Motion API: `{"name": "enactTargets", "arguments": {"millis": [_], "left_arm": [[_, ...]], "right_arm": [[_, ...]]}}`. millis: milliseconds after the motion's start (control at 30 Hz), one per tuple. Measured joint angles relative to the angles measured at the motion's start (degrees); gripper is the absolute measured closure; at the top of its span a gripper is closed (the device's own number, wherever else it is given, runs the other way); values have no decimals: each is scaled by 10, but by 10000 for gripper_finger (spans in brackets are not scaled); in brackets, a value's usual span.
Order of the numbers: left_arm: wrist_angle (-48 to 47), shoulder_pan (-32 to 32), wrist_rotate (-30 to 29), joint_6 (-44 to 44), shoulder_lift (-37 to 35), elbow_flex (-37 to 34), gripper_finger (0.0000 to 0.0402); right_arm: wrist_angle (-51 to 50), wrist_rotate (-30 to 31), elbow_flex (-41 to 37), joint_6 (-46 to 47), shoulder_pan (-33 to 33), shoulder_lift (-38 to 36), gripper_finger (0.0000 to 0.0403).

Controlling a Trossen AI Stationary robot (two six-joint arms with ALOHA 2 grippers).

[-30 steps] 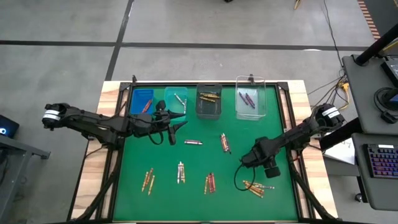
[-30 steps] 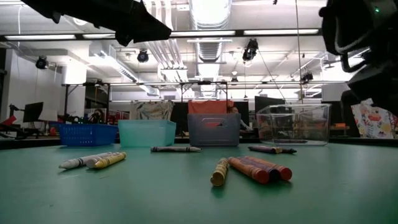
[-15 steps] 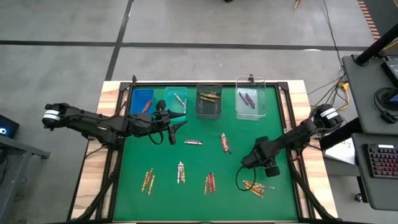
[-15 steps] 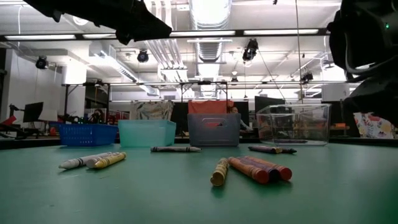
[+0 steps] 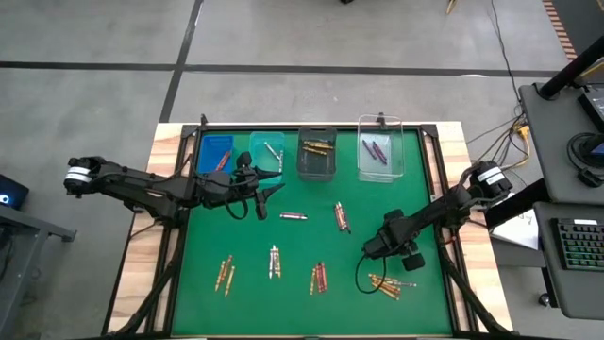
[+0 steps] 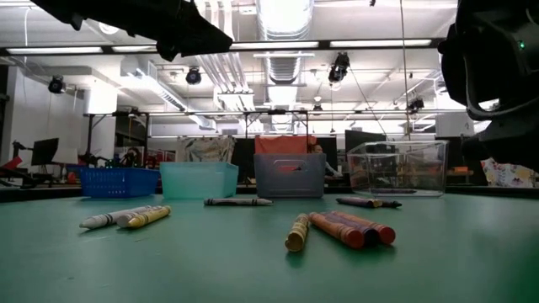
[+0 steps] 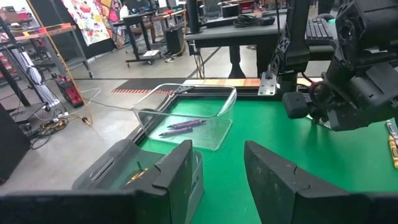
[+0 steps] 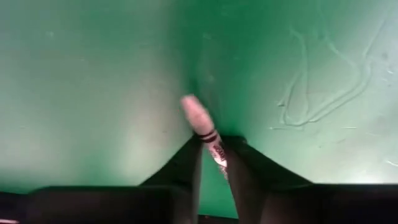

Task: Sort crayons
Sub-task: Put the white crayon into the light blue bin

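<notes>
Right wrist view is showing the right end effector (image 8: 214,152) pinching one crayon (image 8: 205,134) between its two dark fingers, the pale tip sticking out over the green surface (image 8: 81,93). I think it is holding the stick near one end for the carry to a bin. In the high view this right end effector (image 5: 376,247) is hanging near the surface's right edge, above a small pile of crayons (image 5: 390,285) close to the front right corner.

The left end effector (image 5: 269,182) is waiting with fingers spread, just beside the teal bin (image 5: 266,152) along the far edge. The blue bin (image 5: 216,151), the grey bin (image 5: 317,151) and the clear bin (image 5: 380,149) are standing in the same row, each already holding some crayons, probably one colour each.

More loose crayons (image 5: 274,262) are lying in small groups toward the front edge and the middle. The green surface is sitting on a wooden frame (image 5: 142,246); around it a grey floor (image 5: 94,57) is showing, and the low view is looking into a workshop with ceiling lamps (image 6: 375,44)
</notes>
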Motion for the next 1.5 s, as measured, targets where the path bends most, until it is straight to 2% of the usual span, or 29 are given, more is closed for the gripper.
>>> {"name": "enactTargets", "arguments": {"millis": [100,233,400,500,633,700,833,900,1067,1200,1333,1500], "left_arm": [[1,0,-8,-3,0,0,273],[8,0,-22,-5,0,-1,273],[25,0,23,-5,0,-2,273],[38,0,50,-5,0,-2,273],[71,-1,107,-6,0,-2,273],[89,-2,140,-7,0,-2,273],[107,-4,169,-22,0,-2,273],[110,-6,171,-33,0,-2,273],[111,-15,208,-39,0,-2,273],[119,-27,225,-39,15,-3,273],[144,-32,225,-40,52,-4,273],[219,-32,225,-41,109,-4,273]], "right_arm": [[-8,1,9,1,0,-11,383],[-20,33,31,32,-1,-35,391],[-26,42,63,82,-2,-92,394],[-20,77,80,122,-3,-132,394],[80,125,85,152,-7,-192,394],[163,156,77,146,-9,-222,394],[334,252,51,83,-9,-261,394],[425,272,36,32,-14,-270,394],[659,252,-12,-66,-43,-267,394],[815,187,-38,-109,-71,-246,394],[907,133,-41,-123,-100,-215,394],[965,96,-38,-129,-128,-177,394]]}}
